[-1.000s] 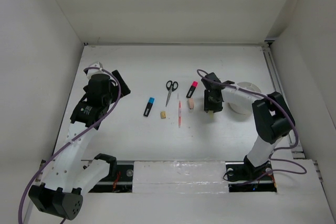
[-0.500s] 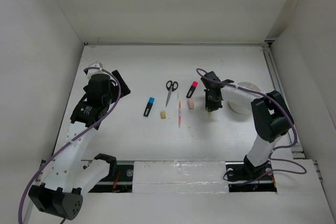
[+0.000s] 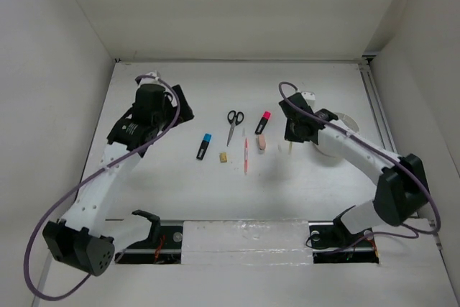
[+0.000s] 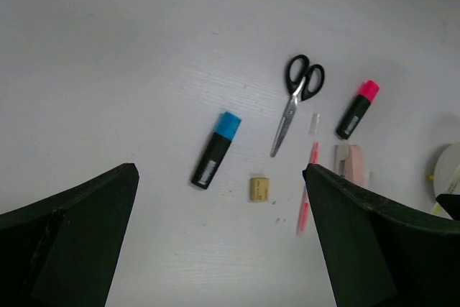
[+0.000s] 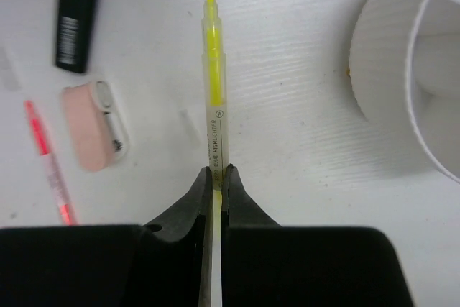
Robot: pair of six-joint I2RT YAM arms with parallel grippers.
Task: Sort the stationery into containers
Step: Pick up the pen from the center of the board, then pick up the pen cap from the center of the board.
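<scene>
Over the last second the right arm has stretched out and swung its elbow toward the near right. The right gripper (image 5: 213, 174) has gone from part-open to clamped on the pale yellow stick (image 5: 213, 84). The left arm has also moved, its wrist now farther from the near edge, though it carries nothing.

In the right wrist view the two fingers pinch the near end of the stick. Its yellow tip points away from the gripper, toward the far side of that view. The stick hangs over bare table (image 3: 302, 91), between the pink eraser (image 5: 93, 127) on its left and the round white tub (image 5: 379, 70) on its right, touching neither. I judge it to be lifted clear of the surface, so the pick looks done and the carry to the tub is what remains. No item shows in the part of the tub that is in view.

The left gripper (image 3: 175, 108) hangs with its fingers spread wide, looking down on the loose items from the left.

The count:
- One pair of scissors (image 4: 296, 98).
- Two black markers, the blue-capped marker (image 4: 215, 150) and the pink-capped marker (image 4: 357, 109).
- One red pen (image 4: 307, 195).
- One yellow stick, held in the right gripper.
- Two erasers, the pink one and the tan eraser (image 4: 259, 188).
- One tub.

A small clear piece (image 4: 314, 122) also lies just right of the scissors' blades, and what it is cannot be told.
</scene>
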